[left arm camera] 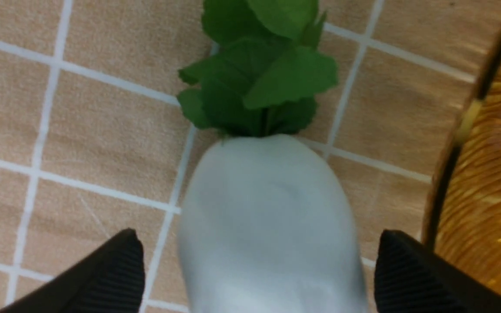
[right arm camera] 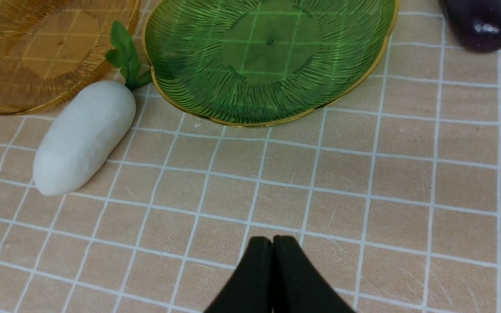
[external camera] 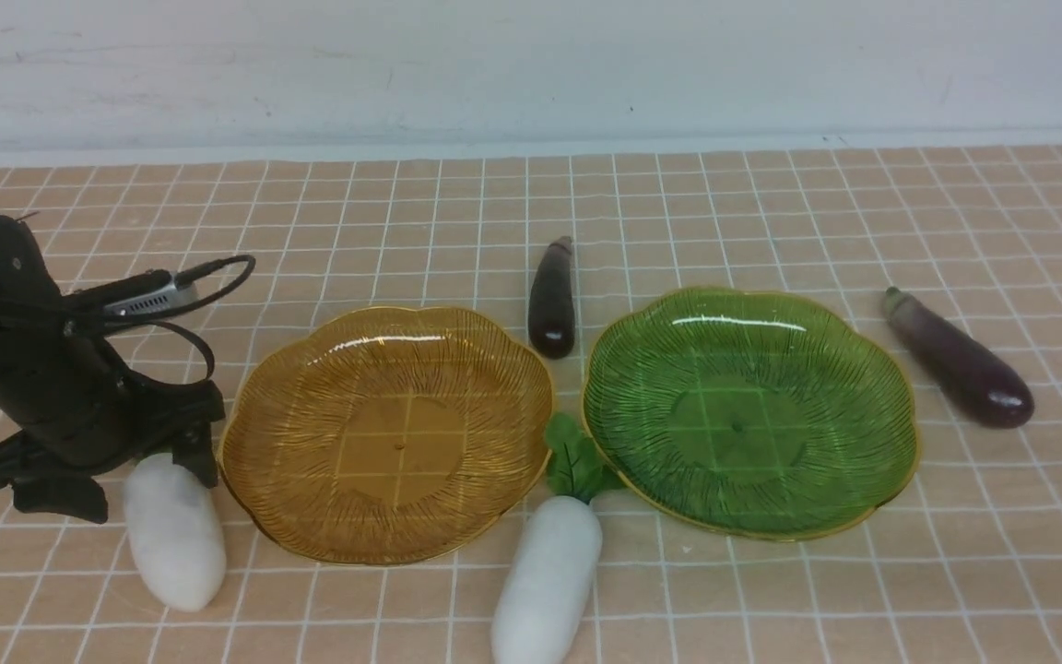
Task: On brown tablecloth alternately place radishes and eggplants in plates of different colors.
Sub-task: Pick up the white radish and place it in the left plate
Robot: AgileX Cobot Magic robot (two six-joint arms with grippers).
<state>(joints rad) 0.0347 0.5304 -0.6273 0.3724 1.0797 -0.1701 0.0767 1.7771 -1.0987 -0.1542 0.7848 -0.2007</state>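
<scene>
Straddling the left radish [external camera: 174, 535] near its leaves, the left tool [left arm camera: 259, 261] stands wide, its pads [left arm camera: 120, 269] seemingly clear of the white skin. That radish lies on the brown tablecloth [external camera: 771, 212] at 8 o'clock from the amber plate [external camera: 388, 433], with the other radish [external camera: 549, 576] at 5 and the short eggplant [external camera: 552, 300] at 1. The longer eggplant [external camera: 960, 360] lies at 2 o'clock from the green plate [external camera: 748, 410]. The right tool [right arm camera: 272, 248] is pinched closed and empty.

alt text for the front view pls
The open left gripper straddles a radish left of an empty amber plate, with an empty green plate to the right. A second radish lies in front between the plates; one eggplant lies behind them, another eggplant right of the green plate.
</scene>
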